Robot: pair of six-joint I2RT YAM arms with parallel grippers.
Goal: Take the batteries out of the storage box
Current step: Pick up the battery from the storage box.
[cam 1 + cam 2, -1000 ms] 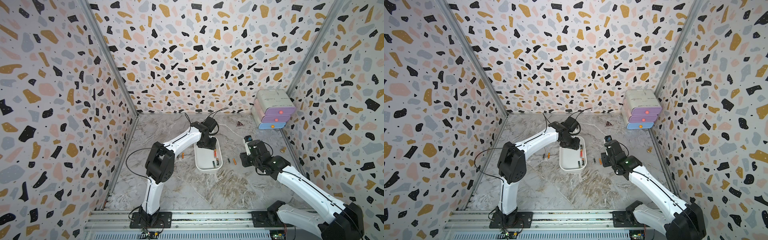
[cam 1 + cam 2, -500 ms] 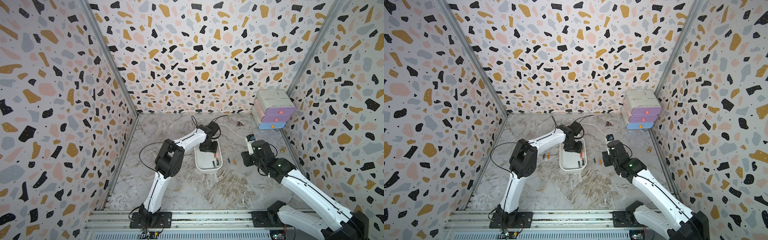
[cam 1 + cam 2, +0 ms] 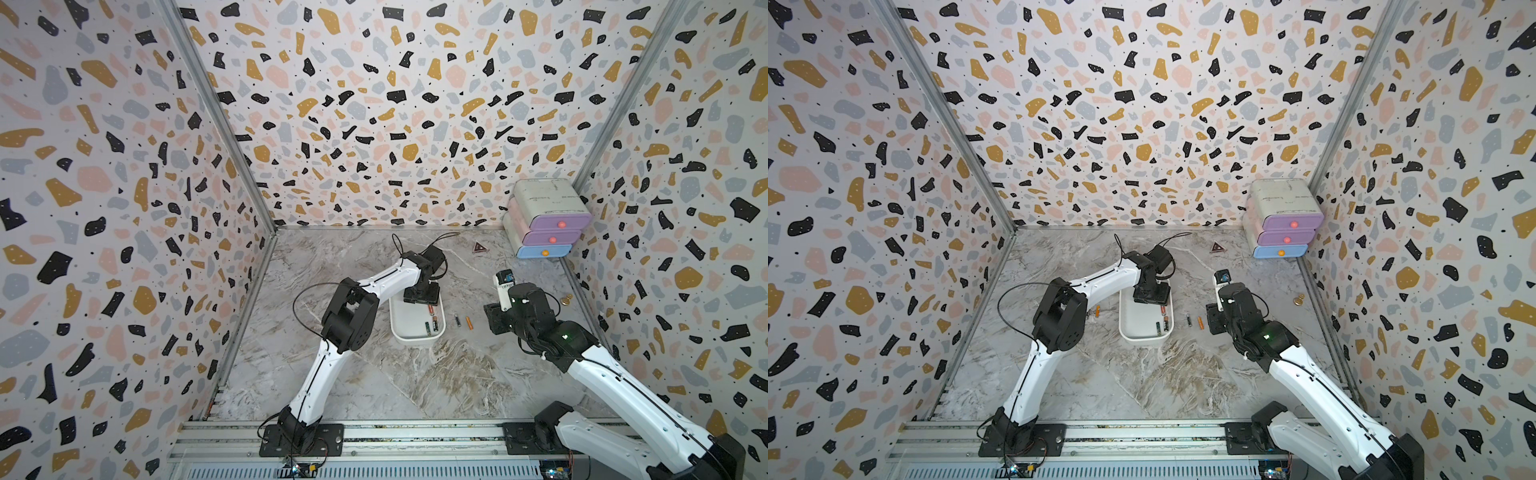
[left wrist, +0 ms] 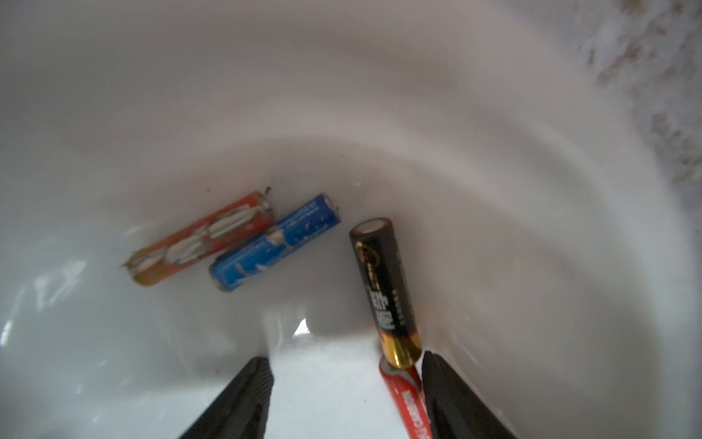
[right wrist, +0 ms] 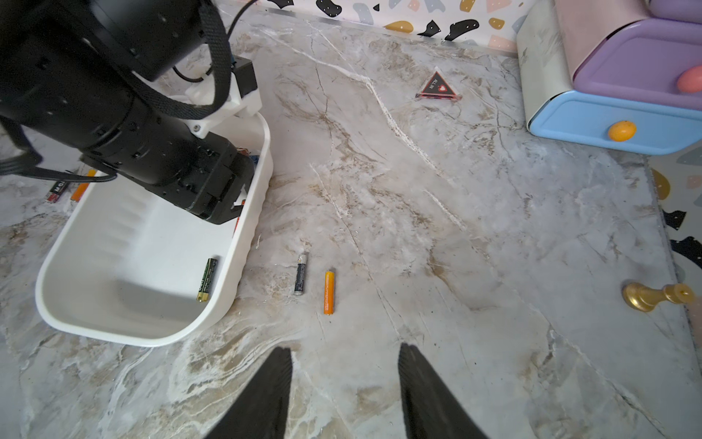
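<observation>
L gripper (image 4: 342, 361): down in box (image 4: 380, 95), black fingers (image 4: 243, 399) apart, nothing clamped. Red batt (image 4: 406, 399) flat betw. them, tight against one finger. Black-gold batt (image 4: 387, 285) end to end w/ it, along curved wall. Further in: blue batt (image 4: 275, 247) and orange-red batt (image 4: 197, 239) side by side, labels scuffed, peeling. Black-green batt (image 5: 207, 279) at box end away from L gripper.

Box: glossy white plastic, shallow, rounded corners, on marble-pattern floor (image 5: 418, 228).

R gripper (image 5: 343, 349): over bare floor, jaws apart, empty. Betw. it and box, out on floor: slim black batt (image 5: 301, 274), orange batt (image 5: 329, 292), approx. parallel, not touching. Far side of box, also on floor: black-red batt (image 5: 57, 190), 2nd orange batt (image 5: 81, 188).
</observation>
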